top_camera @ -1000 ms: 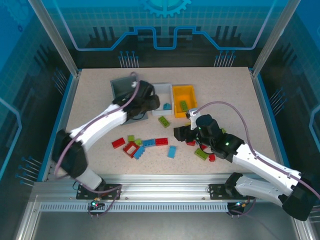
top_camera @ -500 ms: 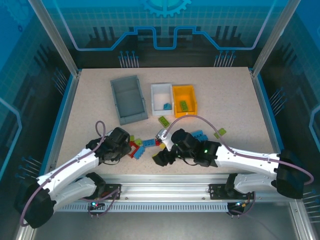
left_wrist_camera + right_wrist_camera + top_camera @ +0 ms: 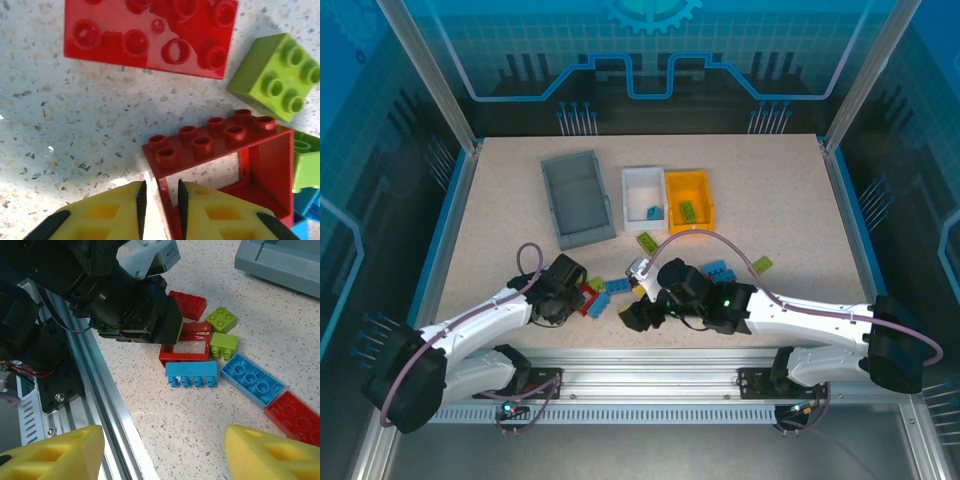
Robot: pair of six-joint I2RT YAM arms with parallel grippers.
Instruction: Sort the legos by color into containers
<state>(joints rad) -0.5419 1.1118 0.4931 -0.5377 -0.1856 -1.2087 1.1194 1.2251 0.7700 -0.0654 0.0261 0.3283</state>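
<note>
The red open-frame plastic lego (image 3: pixel 220 165) lies on the speckled bench (image 3: pixel 60 130) near its front edge. It is huddled with a flat red brick (image 3: pixel 150 35) just behind it and a lime green square brick (image 3: pixel 275 75) beside that.

The left tool (image 3: pixel 160 200) straddles one thin wall of the frame, a yellow finger (image 3: pixel 100 215) on either side. The pads are almost on the plastic, but whether they pinch I cannot tell (a sliver of light shows on each side). Taking the wall makes sense to me, since the whole frame looks too wide to span.

The right tool (image 3: pixel 162 455) hangs well above the bench, to the right of the huddle, spread wide and empty, perhaps lining up on the blue bricks (image 3: pixel 192 374).

Well back stand the dark grey bin (image 3: pixel 578 200), the small white bin (image 3: pixel 643 180) holding a blue piece (image 3: pixel 651 212), and the yellow-orange bin (image 3: pixel 688 185) holding a green piece (image 3: pixel 689 210). Red, I'd guess, belongs in the grey.
</note>
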